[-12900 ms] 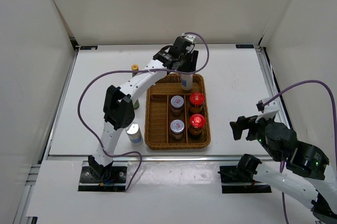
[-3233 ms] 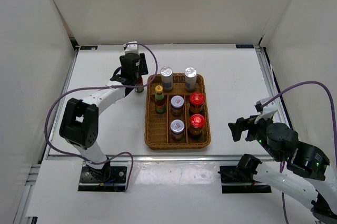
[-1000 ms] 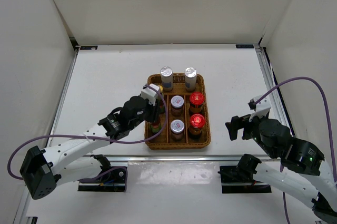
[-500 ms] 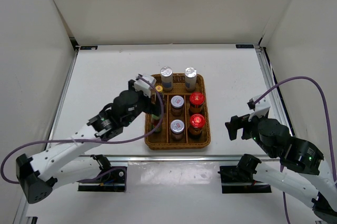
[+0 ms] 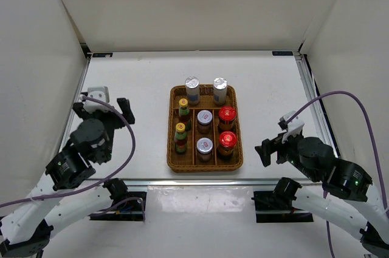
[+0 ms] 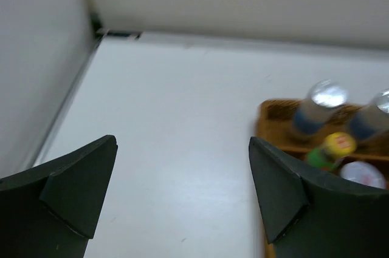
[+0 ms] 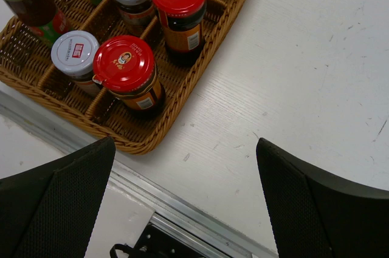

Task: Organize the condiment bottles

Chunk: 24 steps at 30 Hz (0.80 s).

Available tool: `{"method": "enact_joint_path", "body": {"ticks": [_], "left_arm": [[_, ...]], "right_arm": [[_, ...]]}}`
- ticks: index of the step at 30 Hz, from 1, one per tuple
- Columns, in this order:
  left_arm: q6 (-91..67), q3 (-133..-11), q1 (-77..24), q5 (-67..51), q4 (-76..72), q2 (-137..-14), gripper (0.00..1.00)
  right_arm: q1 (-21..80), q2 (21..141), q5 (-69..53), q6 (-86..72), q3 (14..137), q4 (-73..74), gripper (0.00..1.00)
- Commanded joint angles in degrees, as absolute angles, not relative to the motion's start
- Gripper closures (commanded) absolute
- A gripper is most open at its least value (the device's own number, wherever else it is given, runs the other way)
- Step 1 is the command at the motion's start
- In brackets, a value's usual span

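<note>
Back at near left, the left claw [image 5: 100,106] is spread and empty, leaving the second yellow-capped bottle [image 5: 180,138] in the left column of the tray [image 5: 206,167]. All eight bottles [image 5: 227,141] are trayed, so the sorting looks finished; the right claw [image 5: 269,149] is spread and idle.

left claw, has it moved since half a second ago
Yes. The left claw has pulled back leftward from above the left column of the wicker tray and now hangs open well left of it.
</note>
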State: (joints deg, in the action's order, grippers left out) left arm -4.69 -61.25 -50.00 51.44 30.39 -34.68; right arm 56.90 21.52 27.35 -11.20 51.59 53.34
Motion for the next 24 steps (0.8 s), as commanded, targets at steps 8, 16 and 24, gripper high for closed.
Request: {"method": "enact_joint_path", "body": {"ticks": [8, 16, 24], "left_arm": [[-17.41, -50.89, -49.75, 65.84, 44.58, -25.05, 0.00], [-17.13, -50.10, -49.22, 63.98, 44.65, -32.51, 0.00], [-16.96, -49.39, -45.79, 64.34, 43.08, -27.96, 0.00]], "right_arm": [[55.28, 18.19, 22.50, -7.29, 50.36, 49.31, 0.00], [55.28, 18.90, 22.50, -7.29, 50.36, 49.31, 0.00], [54.76, 20.74, 23.12, -7.82, 50.36, 49.31, 0.00]]}}
